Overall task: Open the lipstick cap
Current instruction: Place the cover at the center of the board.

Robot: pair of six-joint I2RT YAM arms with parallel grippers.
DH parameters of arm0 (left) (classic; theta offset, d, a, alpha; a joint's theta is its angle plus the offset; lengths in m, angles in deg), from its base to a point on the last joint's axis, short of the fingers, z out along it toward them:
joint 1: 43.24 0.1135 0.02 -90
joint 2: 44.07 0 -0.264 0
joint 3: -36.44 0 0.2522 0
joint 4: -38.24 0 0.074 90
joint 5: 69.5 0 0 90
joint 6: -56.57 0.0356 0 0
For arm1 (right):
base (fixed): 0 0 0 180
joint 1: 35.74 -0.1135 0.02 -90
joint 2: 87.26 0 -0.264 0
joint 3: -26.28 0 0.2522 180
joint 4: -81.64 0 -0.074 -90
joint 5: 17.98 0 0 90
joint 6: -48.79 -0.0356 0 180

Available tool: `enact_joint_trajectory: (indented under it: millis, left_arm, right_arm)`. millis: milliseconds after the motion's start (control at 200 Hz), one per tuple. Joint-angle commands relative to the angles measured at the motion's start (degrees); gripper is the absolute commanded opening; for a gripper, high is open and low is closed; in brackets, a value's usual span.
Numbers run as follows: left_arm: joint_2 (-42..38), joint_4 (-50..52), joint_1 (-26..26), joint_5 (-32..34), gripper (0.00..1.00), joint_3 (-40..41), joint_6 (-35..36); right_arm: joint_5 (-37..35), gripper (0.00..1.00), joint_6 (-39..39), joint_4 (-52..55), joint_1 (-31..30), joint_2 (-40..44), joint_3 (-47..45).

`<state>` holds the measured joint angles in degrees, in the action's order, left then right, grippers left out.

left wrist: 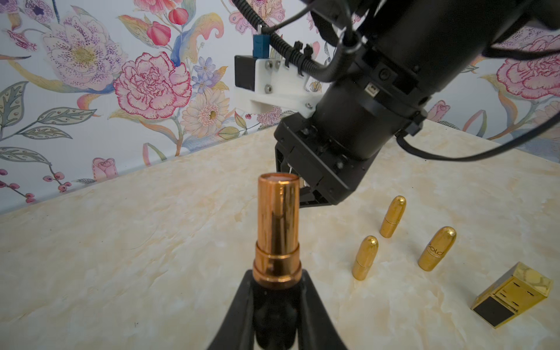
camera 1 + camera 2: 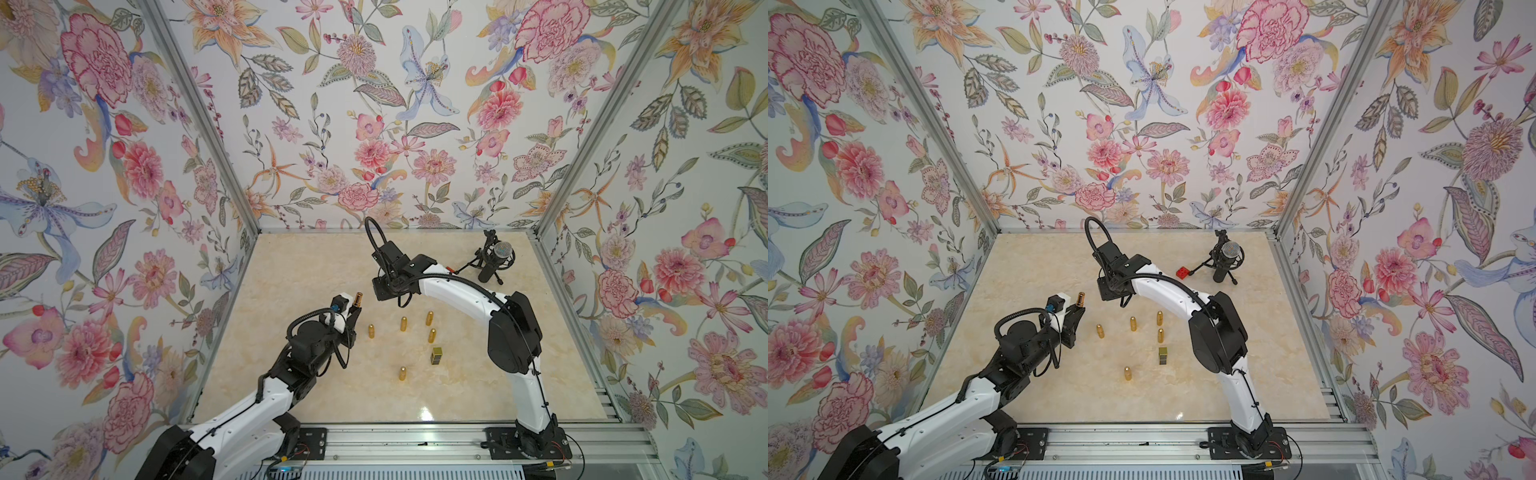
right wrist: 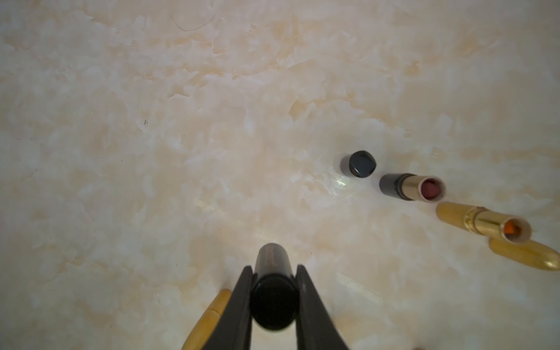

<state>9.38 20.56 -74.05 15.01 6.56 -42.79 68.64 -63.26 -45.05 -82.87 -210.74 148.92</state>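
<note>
Left jaws clamp the copper lipstick (image 1: 277, 224) at its base, bracing it; right jaws grip the detached black cap (image 3: 273, 300), clear of the tabletop (image 3: 151, 121)

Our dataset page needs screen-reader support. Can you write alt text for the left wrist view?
The left gripper holds an uncapped copper lipstick over a cream marble table. The right arm hangs behind it; three gold bullet-shaped lipsticks and a square gold-and-black case sit nearby.
</note>
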Motion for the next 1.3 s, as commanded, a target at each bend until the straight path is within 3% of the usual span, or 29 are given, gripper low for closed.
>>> enact_joint_trajectory:
  millis: [0, 230, 695, 1296]
  left_arm:
    - [-1.15, -2.49, 1.48, 1.13, 0.08, 1.24, -2.7]
    - [-2.38, -3.09, 2.33, 1.18, 0.09, 1.88, -3.61]
    - [-1.9, -3.97, 2.59, 0.71, 0.09, 2.15, -4.1]
    - [-1.44, -3.45, 2.66, 0.63, 0.09, 1.62, -3.85]
  right_arm:
    - [-4.4, 0.21, 1.39, -1.35, -0.91, -2.9, 3.83]
    - [-9.29, 0.21, 2.34, -2.35, -1.54, -8.32, 7.17]
    - [-12.06, 0.22, 3.93, -2.46, -1.52, -12.08, 8.01]
    - [-11.3, 0.23, 3.94, -3.13, -1.27, -14.51, 7.88]
